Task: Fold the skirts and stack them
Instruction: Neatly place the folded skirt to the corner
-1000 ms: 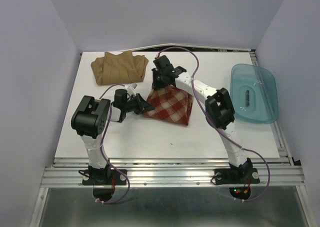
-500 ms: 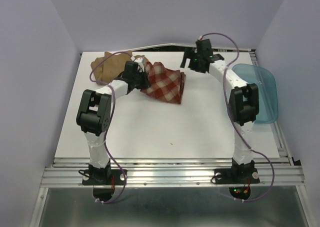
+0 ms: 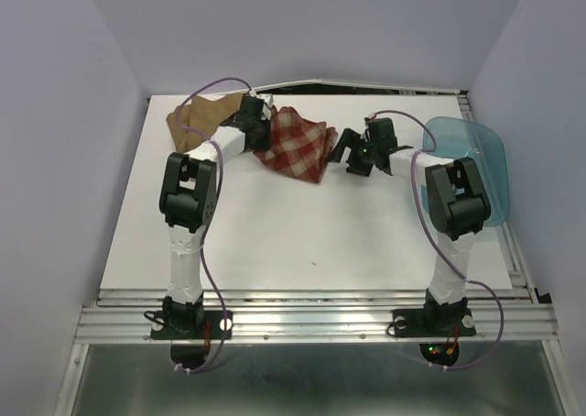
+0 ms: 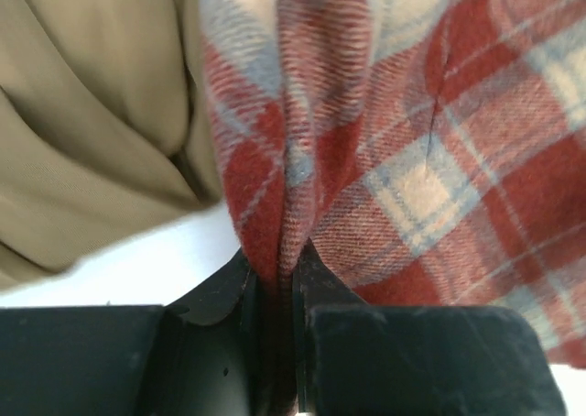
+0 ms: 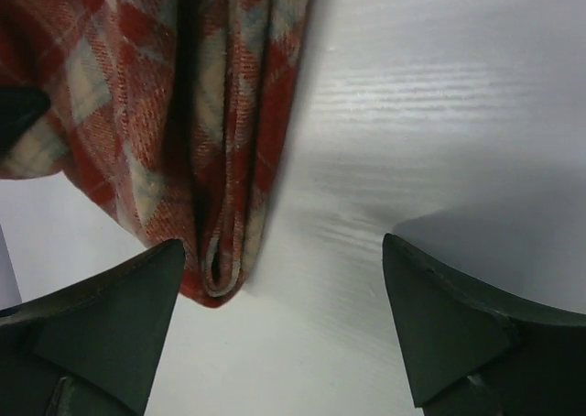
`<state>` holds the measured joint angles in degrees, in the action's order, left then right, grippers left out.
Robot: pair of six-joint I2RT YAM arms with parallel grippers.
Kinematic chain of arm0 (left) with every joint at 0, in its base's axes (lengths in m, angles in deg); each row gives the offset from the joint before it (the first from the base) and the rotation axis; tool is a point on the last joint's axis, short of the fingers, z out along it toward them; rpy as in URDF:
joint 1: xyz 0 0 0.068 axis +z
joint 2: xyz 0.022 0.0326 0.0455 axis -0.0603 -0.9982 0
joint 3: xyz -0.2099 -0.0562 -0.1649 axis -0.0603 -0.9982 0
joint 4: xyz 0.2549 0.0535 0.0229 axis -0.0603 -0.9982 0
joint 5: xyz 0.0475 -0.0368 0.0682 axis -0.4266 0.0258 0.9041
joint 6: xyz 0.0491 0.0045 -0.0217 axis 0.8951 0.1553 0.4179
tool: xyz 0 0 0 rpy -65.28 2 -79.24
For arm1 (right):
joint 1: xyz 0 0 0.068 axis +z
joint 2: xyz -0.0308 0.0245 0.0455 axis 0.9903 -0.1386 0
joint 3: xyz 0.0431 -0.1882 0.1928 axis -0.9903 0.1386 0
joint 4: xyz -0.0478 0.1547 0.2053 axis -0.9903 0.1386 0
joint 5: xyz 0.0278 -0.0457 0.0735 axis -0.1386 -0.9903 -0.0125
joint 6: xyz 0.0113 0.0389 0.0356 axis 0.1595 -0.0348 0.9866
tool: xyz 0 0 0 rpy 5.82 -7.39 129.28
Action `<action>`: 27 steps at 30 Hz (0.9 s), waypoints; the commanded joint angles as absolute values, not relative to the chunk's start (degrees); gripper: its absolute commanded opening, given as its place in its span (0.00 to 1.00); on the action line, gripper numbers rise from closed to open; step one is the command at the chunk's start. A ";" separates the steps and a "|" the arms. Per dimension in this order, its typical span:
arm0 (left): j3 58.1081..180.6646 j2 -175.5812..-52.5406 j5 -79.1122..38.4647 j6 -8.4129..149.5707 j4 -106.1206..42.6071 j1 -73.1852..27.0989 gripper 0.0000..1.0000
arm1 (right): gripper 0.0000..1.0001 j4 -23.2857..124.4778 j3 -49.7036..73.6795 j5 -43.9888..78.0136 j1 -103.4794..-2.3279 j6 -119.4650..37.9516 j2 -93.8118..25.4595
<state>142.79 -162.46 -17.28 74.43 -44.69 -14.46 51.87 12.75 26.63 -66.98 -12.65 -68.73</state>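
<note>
The left gripper (image 4: 295,251) was clamped on a bunched fold of the plaid skirt (image 3: 298,146), holding it just beside the tan skirt (image 3: 197,118) far across the table (image 3: 275,242), likely for stacking. The right gripper (image 5: 281,246) hung wide open, empty.

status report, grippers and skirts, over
Left gripper shut on plaid skirt, beside tan skirt. Right gripper open at plaid's folded edge. Blue tub off right.

Overhead: light is even and diffuse, the white table (image 3: 275,242) bright, and I see only faint shadows under the arms. Left wrist: plaid skirt (image 4: 412,159) weave is sharp; left gripper (image 4: 279,288) near black, detail lost. Right wrist: streaky glare on the tabletop, a soft grey shadow by the right gripper (image 5: 282,251), its fingers slightly out of focus.
</note>
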 commanded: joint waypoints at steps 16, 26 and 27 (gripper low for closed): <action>160.42 -158.80 -5.74 84.79 -45.55 -13.07 0.00 | 0.94 41.04 12.39 29.23 -67.62 -10.66 -70.08; 166.13 -157.83 -3.27 88.49 -47.22 -12.36 0.00 | 0.94 41.04 12.56 29.67 -67.62 -10.83 -70.08; 166.92 -157.83 -3.36 88.49 -47.57 -12.36 0.00 | 0.94 41.04 12.56 29.67 -67.62 -10.75 -70.16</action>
<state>161.21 -163.51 -5.39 86.48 -49.96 -13.03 44.37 12.36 28.99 -67.42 -10.84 -70.28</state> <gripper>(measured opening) 0.222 0.941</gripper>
